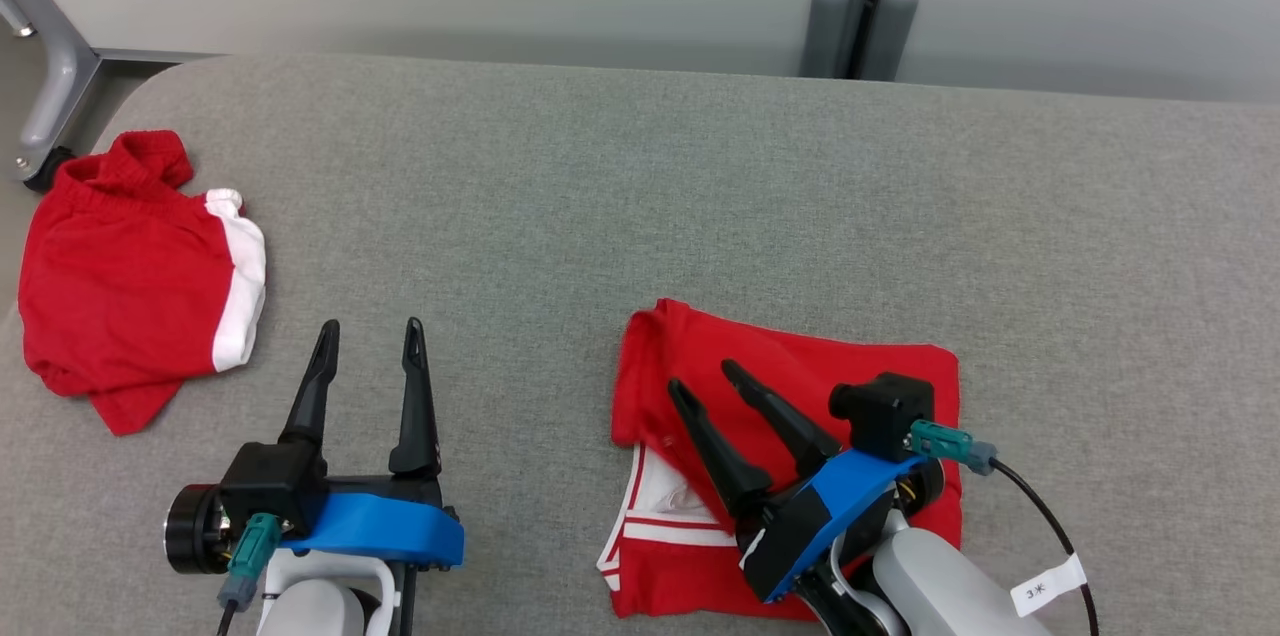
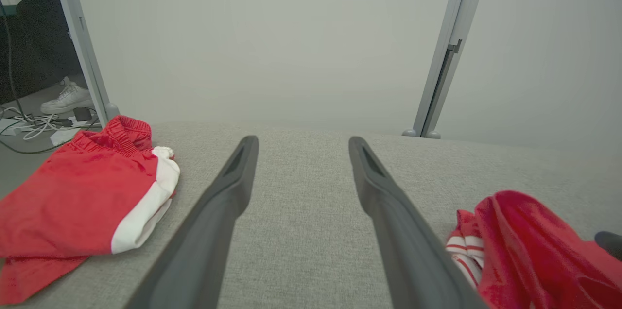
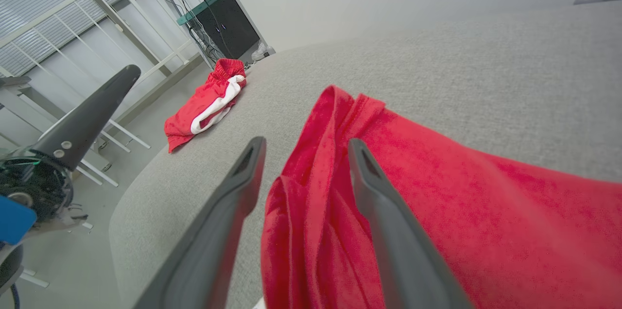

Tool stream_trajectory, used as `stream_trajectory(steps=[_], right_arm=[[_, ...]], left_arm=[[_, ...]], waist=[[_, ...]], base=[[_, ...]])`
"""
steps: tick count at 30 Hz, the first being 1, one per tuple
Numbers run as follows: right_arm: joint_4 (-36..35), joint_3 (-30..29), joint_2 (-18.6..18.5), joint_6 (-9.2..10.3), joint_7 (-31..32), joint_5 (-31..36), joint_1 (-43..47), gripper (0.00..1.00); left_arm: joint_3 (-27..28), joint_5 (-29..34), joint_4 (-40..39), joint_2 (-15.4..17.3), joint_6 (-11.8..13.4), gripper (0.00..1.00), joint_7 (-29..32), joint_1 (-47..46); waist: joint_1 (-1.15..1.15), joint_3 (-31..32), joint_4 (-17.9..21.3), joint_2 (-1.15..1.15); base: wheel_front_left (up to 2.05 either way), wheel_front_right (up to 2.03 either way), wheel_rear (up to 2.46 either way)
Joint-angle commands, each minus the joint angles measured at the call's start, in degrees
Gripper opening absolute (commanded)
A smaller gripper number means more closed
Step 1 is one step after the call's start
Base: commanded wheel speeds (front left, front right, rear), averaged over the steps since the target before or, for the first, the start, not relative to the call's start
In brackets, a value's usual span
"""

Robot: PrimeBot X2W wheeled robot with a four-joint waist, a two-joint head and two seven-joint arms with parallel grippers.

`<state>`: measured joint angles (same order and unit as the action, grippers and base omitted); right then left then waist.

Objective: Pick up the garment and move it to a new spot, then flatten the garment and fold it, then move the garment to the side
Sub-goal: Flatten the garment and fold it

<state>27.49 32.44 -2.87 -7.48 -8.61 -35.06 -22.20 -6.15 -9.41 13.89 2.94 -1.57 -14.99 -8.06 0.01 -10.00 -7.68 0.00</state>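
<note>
The garment is red with white striped trim and lies folded on the grey padded table at the front right. My right gripper hovers over its left part, open. In the right wrist view a raised fold of the garment runs between the spread fingers of the right gripper, and nothing is clamped. My left gripper stands open over bare table at the lower left, well apart from the cloth. In the left wrist view the left gripper has nothing between its fingers, and the garment shows at the lower right.
A second red garment with a white band lies crumpled at the table's left edge. Grey table surface spreads between and behind the two. A metal post stands behind the far edge. A shoe and cables are on the floor.
</note>
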Motion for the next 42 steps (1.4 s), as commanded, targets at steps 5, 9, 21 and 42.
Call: stream_trajectory(steps=[5, 9, 21, 42], right_arm=[[1.2, -3.68, -0.08, -0.03, -2.97, 3.95, -0.59, 1.0], [-0.39, -9.31, -1.52, -0.03, -4.21, 8.94, 0.63, 1.0], [-11.56, -24.95, -3.59, -0.03, -4.13, 17.93, 9.92, 1.0], [-24.59, -35.66, -0.3, -0.03, 1.96, 22.66, 25.33, 1.0]], left_arm=[[0.72, 0.86, 0.26, -0.08, -0.46, 1.0, -0.27, 0.87], [0.95, 1.24, 0.1, -0.07, -0.81, 1.0, -0.26, 1.63], [1.57, 1.83, 0.74, -0.07, -0.99, 1.0, -0.27, 4.28], [3.97, 2.94, -0.77, 0.58, 0.28, 1.0, -0.26, 7.86]], waist=[[-0.01, 1.8, 1.97, 0.0], [-0.01, 2.97, 3.72, 0.0], [-0.01, 5.83, 8.49, 0.0], [-0.01, 8.49, 7.69, 0.0]], base=[[0.0, 0.0, 0.0], [0.0, 0.0, 0.0], [0.0, 0.0, 0.0], [0.0, 0.0, 0.0]])
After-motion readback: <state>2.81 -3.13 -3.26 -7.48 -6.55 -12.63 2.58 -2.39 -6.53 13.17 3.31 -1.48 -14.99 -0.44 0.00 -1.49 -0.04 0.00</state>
